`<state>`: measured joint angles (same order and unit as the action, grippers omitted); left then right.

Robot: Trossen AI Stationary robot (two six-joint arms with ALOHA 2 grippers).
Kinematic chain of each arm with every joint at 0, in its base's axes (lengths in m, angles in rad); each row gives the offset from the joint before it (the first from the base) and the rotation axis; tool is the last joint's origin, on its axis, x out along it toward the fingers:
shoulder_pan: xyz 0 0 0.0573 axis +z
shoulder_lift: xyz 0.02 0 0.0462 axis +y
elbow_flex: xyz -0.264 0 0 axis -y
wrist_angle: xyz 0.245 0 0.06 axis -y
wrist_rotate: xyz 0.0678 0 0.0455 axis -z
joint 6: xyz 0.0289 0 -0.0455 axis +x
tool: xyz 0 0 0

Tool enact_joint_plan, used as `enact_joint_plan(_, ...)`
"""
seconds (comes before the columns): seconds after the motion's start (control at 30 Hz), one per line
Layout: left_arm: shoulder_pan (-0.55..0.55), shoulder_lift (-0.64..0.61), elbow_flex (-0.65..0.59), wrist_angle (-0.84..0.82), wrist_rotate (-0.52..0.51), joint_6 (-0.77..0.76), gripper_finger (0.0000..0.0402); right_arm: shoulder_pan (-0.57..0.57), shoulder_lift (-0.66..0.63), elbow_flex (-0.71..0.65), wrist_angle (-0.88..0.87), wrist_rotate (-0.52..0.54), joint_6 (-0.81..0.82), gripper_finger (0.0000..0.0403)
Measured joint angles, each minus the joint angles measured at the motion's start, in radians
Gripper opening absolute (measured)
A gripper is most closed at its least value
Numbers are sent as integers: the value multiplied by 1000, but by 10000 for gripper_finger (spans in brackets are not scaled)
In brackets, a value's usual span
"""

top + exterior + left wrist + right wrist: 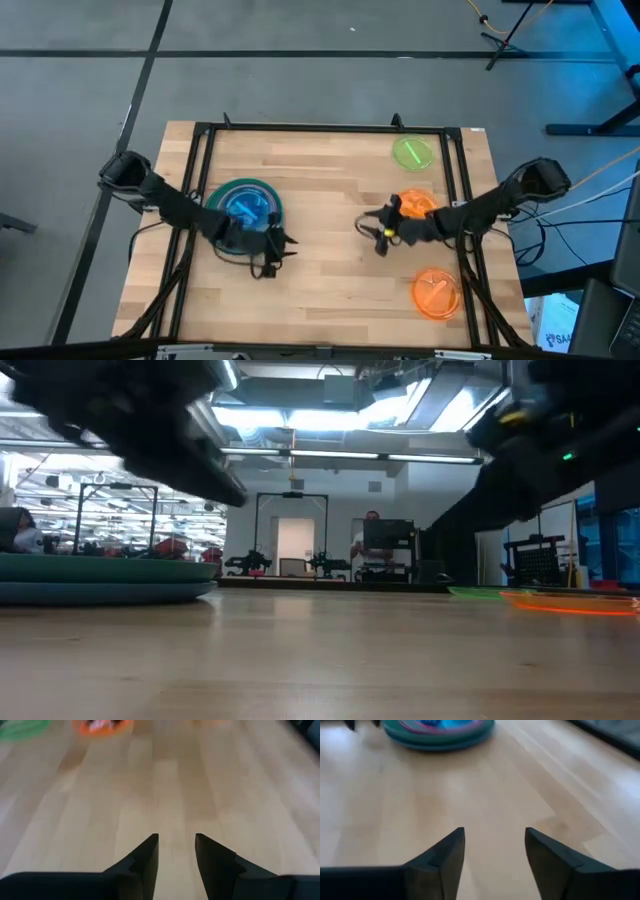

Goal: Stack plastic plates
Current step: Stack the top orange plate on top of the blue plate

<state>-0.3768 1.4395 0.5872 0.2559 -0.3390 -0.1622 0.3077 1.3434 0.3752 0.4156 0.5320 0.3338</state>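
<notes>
A stack of plates [245,203], blue at the bottom with a green one over it and blue inside on top, lies flat on the table's left half; it also shows in the low view [100,580] and the right wrist view [437,729]. A lime plate [412,153] lies at the far right. An orange plate [418,205] lies under my right arm, and another orange plate [436,292] lies near the front right. My left gripper [276,243] is open and empty beside the stack's near right side [176,842]. My right gripper [372,232] is open and empty at the table's middle [495,837].
A black metal frame [320,128] runs around the wooden table top [330,290]. Bare wood lies between the two grippers and along the near edge. A person [370,545] sits far off in the room behind.
</notes>
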Motion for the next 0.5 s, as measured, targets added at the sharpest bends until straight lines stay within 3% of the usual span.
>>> enact_joint_plan(0.1, 101, 0, -59, 137, 125, 46, 122, -106, -17, 0, -23, -129, -76, 215)
enact_joint_plan(0.3, 222, 0, -68, 125, 241, 36, 122, -236, -93, 0, -28, -250, -321, 212)
enact_joint_plan(0.5, 239, 0, -67, 130, 219, -36, 122, -242, -263, 0, -167, -268, -441, 198)
